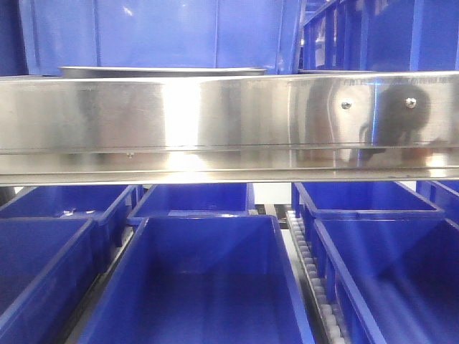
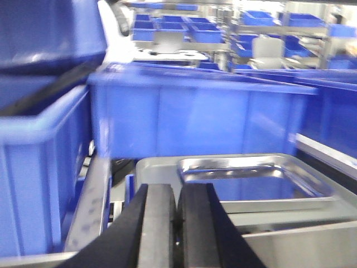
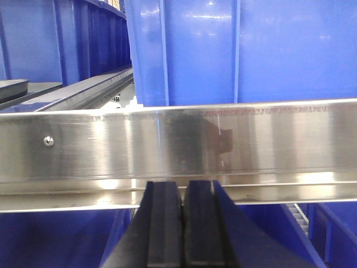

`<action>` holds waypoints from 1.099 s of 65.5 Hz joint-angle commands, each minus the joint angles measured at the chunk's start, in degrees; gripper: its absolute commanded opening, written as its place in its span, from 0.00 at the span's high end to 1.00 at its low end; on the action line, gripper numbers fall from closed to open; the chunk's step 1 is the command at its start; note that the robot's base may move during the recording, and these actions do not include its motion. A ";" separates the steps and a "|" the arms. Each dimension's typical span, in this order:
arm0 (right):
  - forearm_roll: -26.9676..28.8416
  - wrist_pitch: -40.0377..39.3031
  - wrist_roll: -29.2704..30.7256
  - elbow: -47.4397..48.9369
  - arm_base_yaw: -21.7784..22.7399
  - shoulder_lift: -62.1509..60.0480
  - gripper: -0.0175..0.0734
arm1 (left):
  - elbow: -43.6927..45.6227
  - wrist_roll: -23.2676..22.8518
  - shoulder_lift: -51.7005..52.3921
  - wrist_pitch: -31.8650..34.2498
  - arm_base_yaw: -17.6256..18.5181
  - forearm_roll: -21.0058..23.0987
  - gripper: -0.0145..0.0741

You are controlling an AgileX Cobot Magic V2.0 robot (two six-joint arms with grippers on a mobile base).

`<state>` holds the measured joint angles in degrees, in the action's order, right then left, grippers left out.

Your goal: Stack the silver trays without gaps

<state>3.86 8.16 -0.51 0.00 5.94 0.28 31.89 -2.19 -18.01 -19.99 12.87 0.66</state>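
In the left wrist view a shiny silver tray (image 2: 262,170) lies just beyond my left gripper (image 2: 177,192), tilted inside or over a duller grey tray (image 2: 153,173) whose rim shows around it. The left gripper is shut and empty, just short of the trays' near edge. In the front view only a thin tray rim (image 1: 161,71) shows above the steel rail; neither gripper is in that view. My right gripper (image 3: 182,190) is shut and empty, right in front of the rail. A dark tray edge (image 3: 12,87) shows at the far left of the right wrist view.
A long brushed-steel rail with screws (image 1: 229,122) spans the front view and also the right wrist view (image 3: 251,139). Blue plastic bins stand behind the trays (image 2: 195,117), beside them (image 2: 33,167), above the rail (image 3: 234,50) and below it (image 1: 193,287). A roller track (image 1: 315,279) runs between lower bins.
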 commanded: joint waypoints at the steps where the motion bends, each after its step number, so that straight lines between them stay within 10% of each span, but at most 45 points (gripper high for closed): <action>1: -0.06 -0.91 0.51 0.00 0.18 -0.28 0.89 | -3.67 5.03 0.70 5.90 -5.46 8.34 0.85; 15: -0.06 -0.91 0.51 0.00 0.18 -0.28 0.89 | -14.72 5.03 9.87 11.87 -13.25 4.21 0.85; 40: -0.06 -0.91 0.51 0.00 0.18 -0.28 0.89 | -31.89 2.55 18.01 14.68 -13.50 5.50 0.85; 72: -0.06 -0.91 0.51 0.00 0.18 -0.28 0.89 | -31.89 -2.78 18.01 12.84 -2.60 -6.10 0.85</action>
<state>3.86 8.16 -0.51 0.00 5.94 0.19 -0.14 -4.52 -0.33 -7.63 9.47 -4.79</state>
